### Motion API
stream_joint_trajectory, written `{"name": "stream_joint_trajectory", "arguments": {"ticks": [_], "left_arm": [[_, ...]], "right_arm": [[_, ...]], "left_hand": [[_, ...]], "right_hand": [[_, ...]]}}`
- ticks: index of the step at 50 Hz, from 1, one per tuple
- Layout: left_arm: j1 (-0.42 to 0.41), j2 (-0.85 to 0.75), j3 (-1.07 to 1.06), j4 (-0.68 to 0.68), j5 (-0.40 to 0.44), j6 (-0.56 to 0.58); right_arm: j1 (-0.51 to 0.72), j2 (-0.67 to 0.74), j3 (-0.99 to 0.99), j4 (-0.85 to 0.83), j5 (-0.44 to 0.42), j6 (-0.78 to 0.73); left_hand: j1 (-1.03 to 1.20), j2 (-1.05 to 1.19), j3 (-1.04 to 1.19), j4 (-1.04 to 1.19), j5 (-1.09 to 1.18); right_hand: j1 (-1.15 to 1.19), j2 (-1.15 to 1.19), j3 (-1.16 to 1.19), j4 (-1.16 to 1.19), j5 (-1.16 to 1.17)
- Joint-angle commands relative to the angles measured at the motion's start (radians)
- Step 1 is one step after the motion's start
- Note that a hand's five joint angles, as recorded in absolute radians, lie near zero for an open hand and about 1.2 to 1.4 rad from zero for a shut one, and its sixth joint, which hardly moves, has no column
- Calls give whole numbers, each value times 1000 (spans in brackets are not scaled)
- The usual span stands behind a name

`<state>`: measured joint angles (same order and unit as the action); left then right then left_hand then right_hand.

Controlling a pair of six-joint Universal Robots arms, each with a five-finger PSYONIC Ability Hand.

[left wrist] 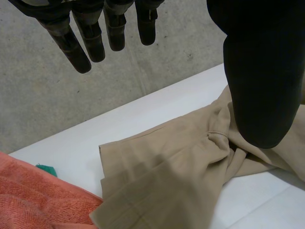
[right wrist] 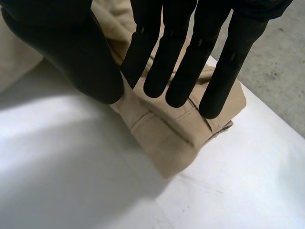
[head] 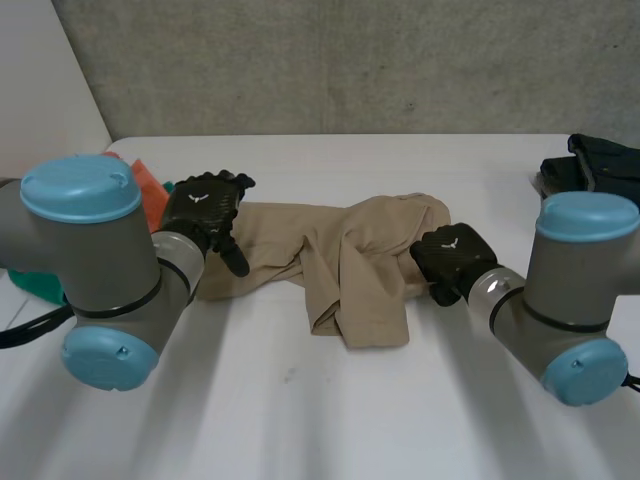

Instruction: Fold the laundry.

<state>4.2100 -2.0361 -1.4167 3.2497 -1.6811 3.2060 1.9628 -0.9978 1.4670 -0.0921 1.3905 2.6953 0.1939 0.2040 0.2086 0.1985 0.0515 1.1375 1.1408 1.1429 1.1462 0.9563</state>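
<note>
white table [head: 330, 400] carries the lot; tan trousers [head: 350, 270] lie crumpled mid-table, legs twisted over each other, not flat; orange towel [head: 152, 195] just beside the trousers' hem end, so keep it out of the grab; left hand [left wrist: 257, 71] hovers over that hem end, fingers straight and spread, holding nothing; right hand [right wrist: 66, 47] over the trousers' waistband end, fingers curled in and side by side, thumb close, no cloth visibly pinched; my read: pinch both ends, pull apart to flatten before any fold

Grey arms [head: 95, 260], light-blue caps [head: 78, 187]; black left hand [head: 205, 205], right hand [head: 452, 258].
</note>
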Motion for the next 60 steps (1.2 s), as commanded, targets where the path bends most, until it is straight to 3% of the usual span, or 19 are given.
{"name": "stream_joint_trajectory", "arguments": {"ticks": [1,4,7,15,25,32,35,37,38,43,48,54,60], "left_arm": [[-8,33,15,-18,-23,17],[-34,56,36,-36,-19,47],[-91,65,70,-60,-6,80],[-284,-64,237,-134,-17,193],[-432,-361,491,-240,-196,285],[-459,-450,571,-254,-253,360],[-464,-480,588,-251,-242,413],[-458,-489,591,-237,-247,462],[-452,-486,590,-229,-252,469],[-406,-394,561,-151,-295,497],[-343,-250,458,-97,-263,500],[-242,-49,282,-103,-137,489],[-159,68,127,-122,9,482]], "right_arm": [[-27,-64,-83,141,18,141],[-54,-64,-161,233,15,178],[-78,-27,-255,297,7,181],[-111,162,-526,322,-44,58],[-104,428,-780,246,-114,-55],[-91,542,-876,152,-177,-58],[-87,580,-921,138,-177,-52],[-87,596,-948,138,-174,-49],[-85,597,-958,140,-169,-46],[-111,501,-901,218,-127,-39],[-137,335,-753,314,-137,-34],[-163,52,-498,481,-160,-93],[-154,-140,-274,615,-165,-181]], "left_hand": [[-19,-29,-34,-24,-52],[-19,-29,-34,-24,-52],[-19,-29,-34,-24,-52],[113,103,99,109,81],[93,83,78,88,61],[143,133,128,138,111],[301,291,286,296,269],[940,930,926,936,908],[1133,1123,1119,1129,1101],[1202,1192,1188,1198,1170],[1202,1192,1188,1198,1170],[1202,1192,1188,1198,1170],[1202,1192,1188,1198,1170]], "right_hand": [[-284,-287,-289,-293,-277],[-516,-519,-521,-525,-509],[-599,-602,-604,-607,-592],[-625,-629,-631,-634,-619],[-631,-634,-637,-640,-624],[-625,-629,-631,-634,-619],[-485,-488,-490,-494,-478],[-40,-44,-46,-49,-34],[256,252,250,247,262],[259,255,253,250,265],[259,255,253,250,265],[259,255,253,250,265],[259,255,253,250,265]]}}
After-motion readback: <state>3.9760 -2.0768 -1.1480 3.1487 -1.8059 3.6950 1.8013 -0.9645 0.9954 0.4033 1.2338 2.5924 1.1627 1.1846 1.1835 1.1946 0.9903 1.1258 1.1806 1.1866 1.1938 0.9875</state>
